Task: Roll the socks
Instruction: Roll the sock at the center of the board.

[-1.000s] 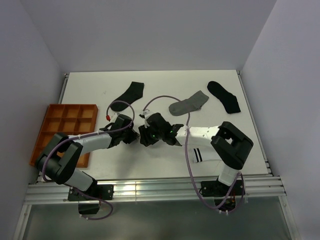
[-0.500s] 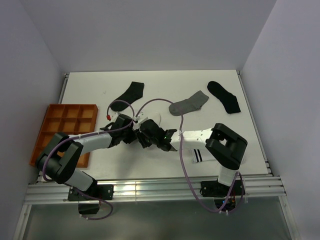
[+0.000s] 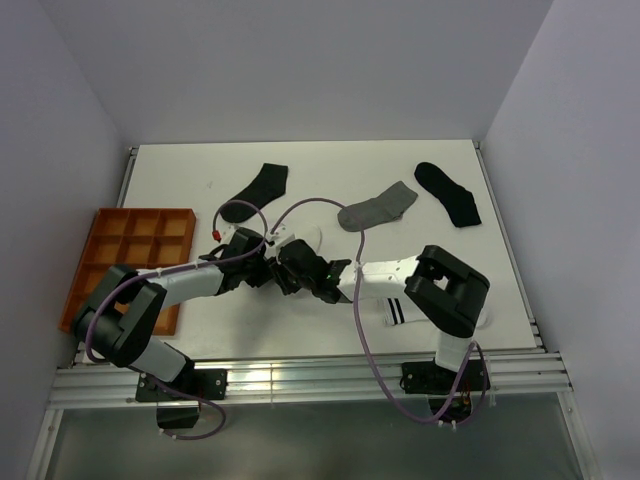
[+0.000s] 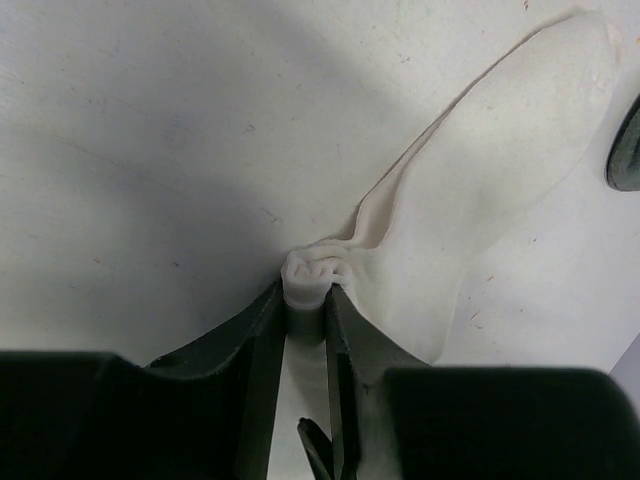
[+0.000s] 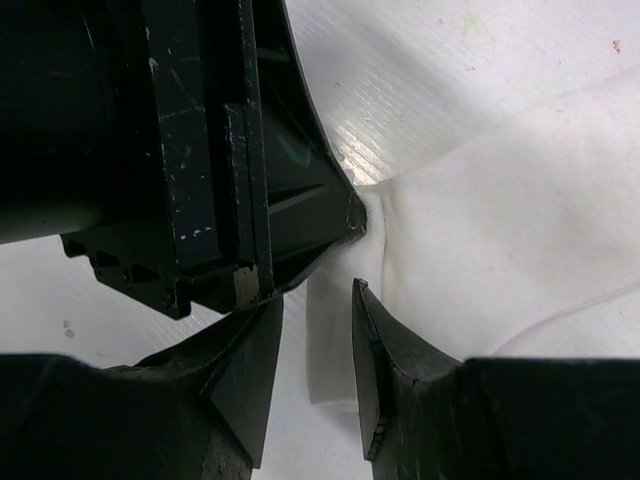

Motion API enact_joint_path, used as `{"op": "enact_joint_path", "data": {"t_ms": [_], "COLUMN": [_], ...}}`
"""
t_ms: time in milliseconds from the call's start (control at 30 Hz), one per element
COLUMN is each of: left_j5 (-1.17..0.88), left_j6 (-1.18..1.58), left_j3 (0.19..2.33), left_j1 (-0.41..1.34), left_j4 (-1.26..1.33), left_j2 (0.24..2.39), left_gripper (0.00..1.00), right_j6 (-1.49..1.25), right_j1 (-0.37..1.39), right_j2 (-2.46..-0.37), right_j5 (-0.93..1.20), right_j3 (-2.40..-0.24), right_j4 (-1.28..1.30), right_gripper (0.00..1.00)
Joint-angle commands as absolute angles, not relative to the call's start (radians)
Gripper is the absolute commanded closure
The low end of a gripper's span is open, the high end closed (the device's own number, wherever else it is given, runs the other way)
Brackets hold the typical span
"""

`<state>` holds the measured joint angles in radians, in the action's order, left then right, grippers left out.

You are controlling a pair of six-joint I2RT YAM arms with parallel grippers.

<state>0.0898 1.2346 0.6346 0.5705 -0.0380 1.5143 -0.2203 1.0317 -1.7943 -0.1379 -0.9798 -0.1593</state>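
Shifted left since earlier, right hand (image 5: 315, 300) half-open, white matte desk (image 3: 330, 165) between pale walls (image 3: 300, 70), plain white soft sock (image 4: 480, 170) mid-desk, bunched end pinched in left hand (image 4: 305, 295), other edge between right hand's jaws.

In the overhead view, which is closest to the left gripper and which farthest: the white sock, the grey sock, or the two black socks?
1. White sock, pinched in the left gripper.
2. Left black sock, straight behind.
3. Grey sock, back right.
4. Right black sock, far right.
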Motion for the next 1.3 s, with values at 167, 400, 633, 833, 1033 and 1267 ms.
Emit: {"op": "enact_joint_path", "data": {"t_ms": [167, 400, 633, 833, 1033, 1267], "left_j5": [0.112, 0.12, 0.126, 0.14, 0.138, 0.15], "left_j6": [1.2, 1.198, 1.195, 1.189, 1.192, 1.189], "left_j3": [0.6, 0.604, 0.62, 0.614, 0.606, 0.615], "left_j1": [0.598, 0.598, 0.598, 0.589, 0.586, 0.586], "left_j4": [-0.215, -0.225, -0.244, -0.258, -0.25, -0.259], "left_j2": [1.594, 1.598, 1.588, 1.577, 1.589, 1.588], "left_gripper": [0.71, 0.71, 0.71, 0.71, 0.71, 0.71], "right_j6": [-0.233, -0.245, -0.242, -0.258, -0.264, -0.241], "right_j1": [1.048, 1.022, 1.022, 1.022, 1.022, 1.022], "right_j2": [-1.832, -1.802, -1.836, -1.827, -1.738, -1.677], "right_j5": [-0.104, -0.103, -0.15, -0.215, -0.164, -0.149], "right_j3": [-0.907, -0.864, -0.887, -0.876, -0.848, -0.851], "right_j4": [-0.135, -0.138, -0.094, -0.064, -0.101, -0.118], "right_gripper": [0.59, 0.6, 0.64, 0.66, 0.58, 0.57]}}
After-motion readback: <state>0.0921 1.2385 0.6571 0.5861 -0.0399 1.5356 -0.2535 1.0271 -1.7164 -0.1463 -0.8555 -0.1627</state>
